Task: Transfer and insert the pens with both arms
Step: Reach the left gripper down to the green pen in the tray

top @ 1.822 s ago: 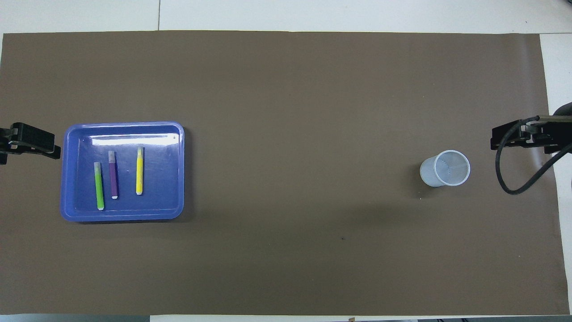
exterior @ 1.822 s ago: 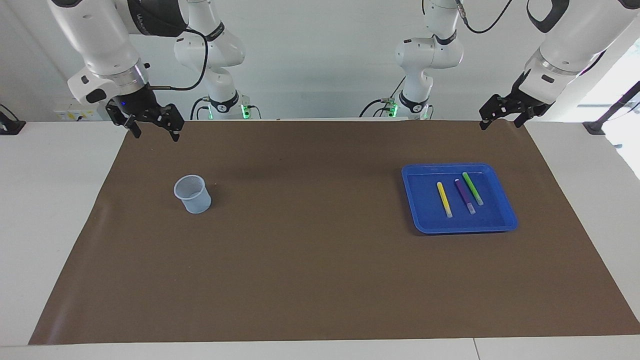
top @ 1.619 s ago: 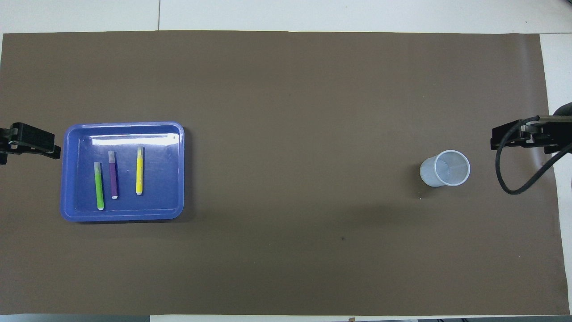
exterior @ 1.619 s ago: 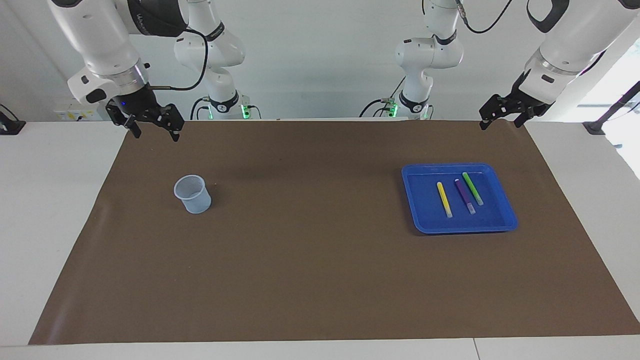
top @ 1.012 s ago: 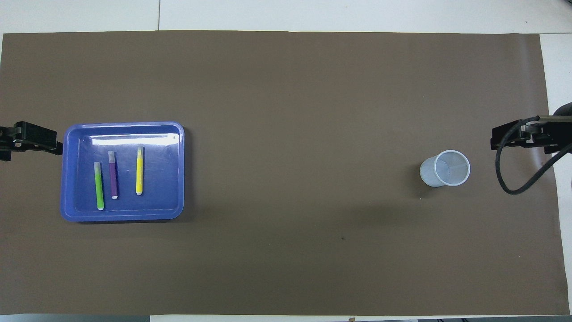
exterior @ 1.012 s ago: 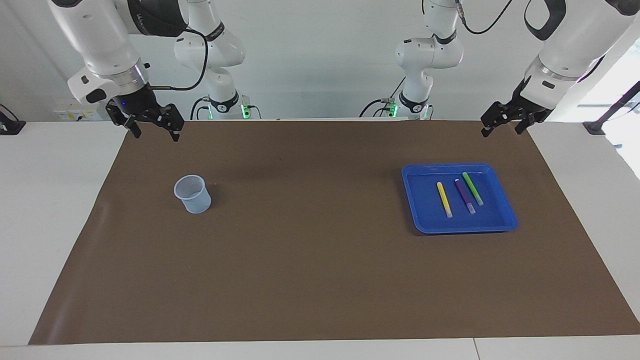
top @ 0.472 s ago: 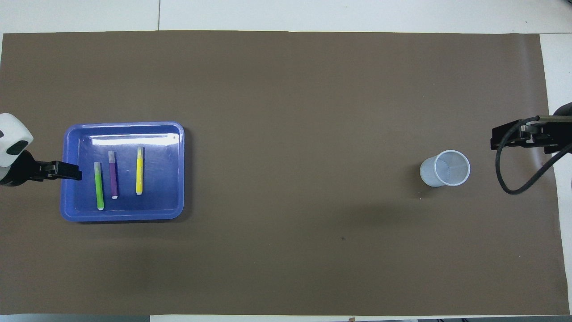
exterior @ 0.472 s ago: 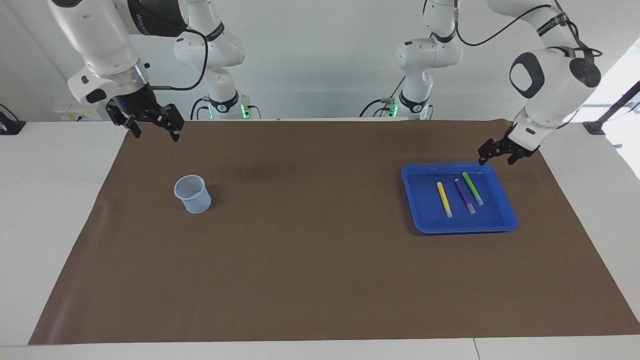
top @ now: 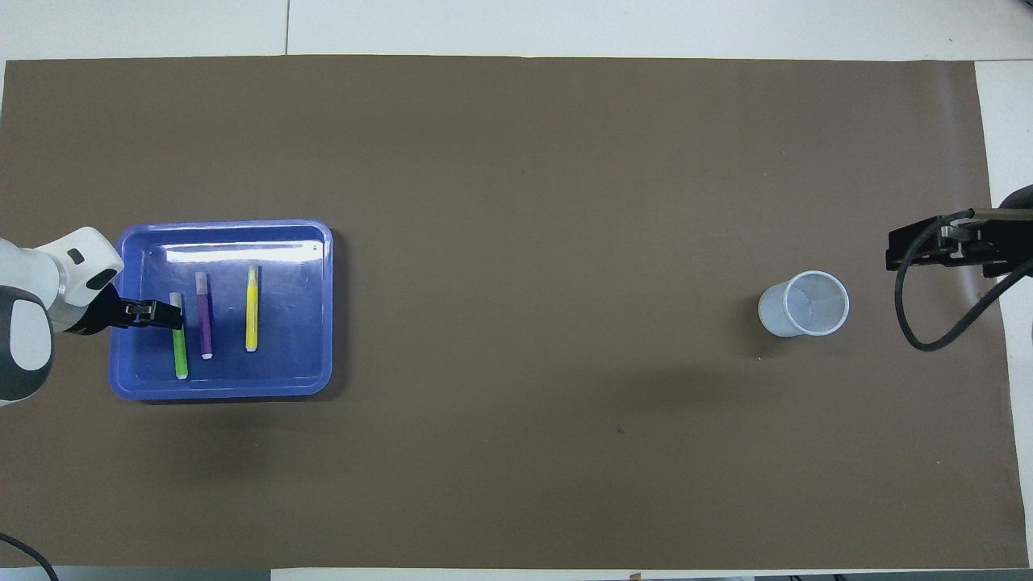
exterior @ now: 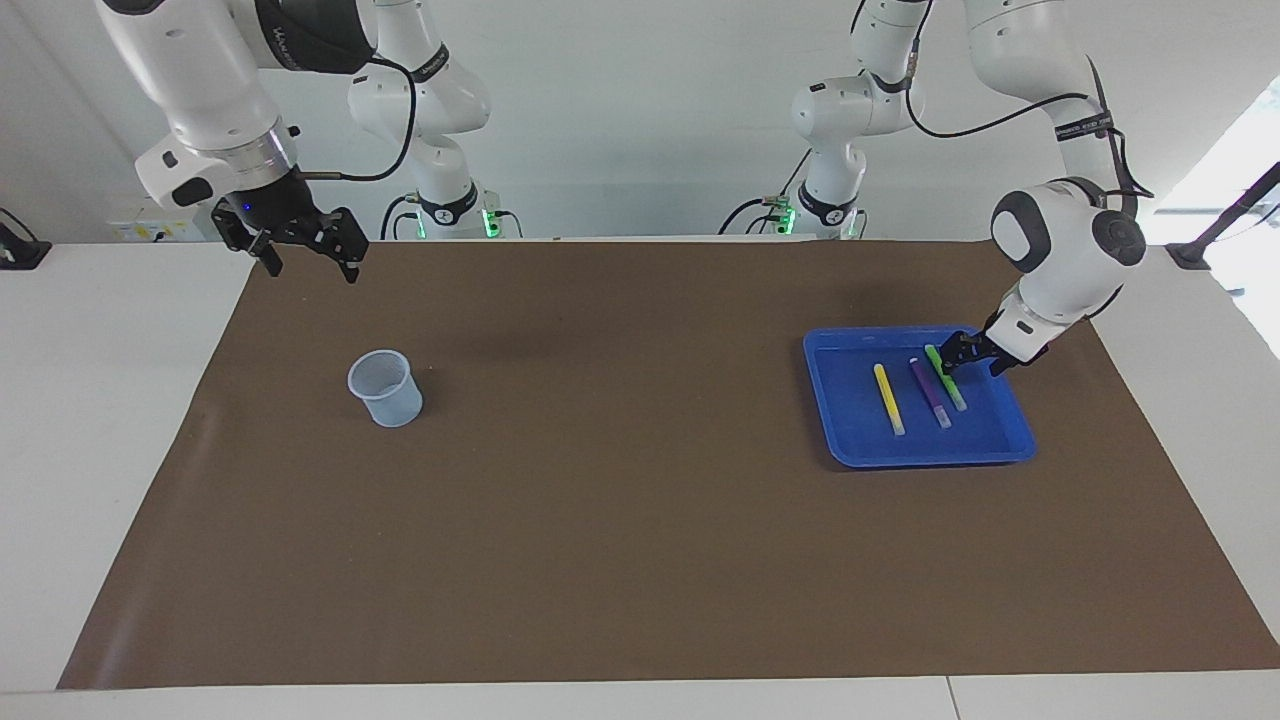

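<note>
Facing view: brown mat (exterior: 600,520) on white table (exterior: 100,420); left fingers (exterior: 948,362) apart over green pen (exterior: 951,387), right fingers (exterior: 350,266) apart.

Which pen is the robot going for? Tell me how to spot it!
Find the blue tray toward the left arm's end of the brown mat. Three pens lie in it side by side. It is the green pen, the outermost one, under the left gripper.

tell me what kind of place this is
Most likely a robotics lab bench set up for manipulation trials: a white table under a brown mat, large white arms with green-lit bases, and staged props, namely a blue tray of pens and a mesh cup.
</note>
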`<state>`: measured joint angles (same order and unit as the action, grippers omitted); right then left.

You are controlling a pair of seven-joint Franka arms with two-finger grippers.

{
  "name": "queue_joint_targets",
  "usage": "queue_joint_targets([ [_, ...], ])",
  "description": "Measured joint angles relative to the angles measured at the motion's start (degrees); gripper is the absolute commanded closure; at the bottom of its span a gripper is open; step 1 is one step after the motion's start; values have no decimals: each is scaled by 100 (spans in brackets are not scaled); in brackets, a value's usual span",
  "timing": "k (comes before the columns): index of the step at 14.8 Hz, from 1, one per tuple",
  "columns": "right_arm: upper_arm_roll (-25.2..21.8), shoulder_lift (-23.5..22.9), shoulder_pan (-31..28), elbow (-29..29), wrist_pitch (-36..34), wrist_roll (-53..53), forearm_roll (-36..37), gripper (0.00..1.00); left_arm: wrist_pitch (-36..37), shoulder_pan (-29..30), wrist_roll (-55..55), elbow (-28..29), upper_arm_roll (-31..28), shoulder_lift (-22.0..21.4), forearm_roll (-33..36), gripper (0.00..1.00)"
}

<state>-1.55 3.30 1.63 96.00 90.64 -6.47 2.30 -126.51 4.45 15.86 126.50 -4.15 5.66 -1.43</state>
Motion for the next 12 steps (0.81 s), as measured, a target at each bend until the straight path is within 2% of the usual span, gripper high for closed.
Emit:
queue_joint_targets([
  [6,0,0,0,0,0,0,0,0,-207,-1,3,59,14,193,0,29],
  [12,0,0,0,0,0,0,0,0,-220,-3,3,59,20,246,0,45],
])
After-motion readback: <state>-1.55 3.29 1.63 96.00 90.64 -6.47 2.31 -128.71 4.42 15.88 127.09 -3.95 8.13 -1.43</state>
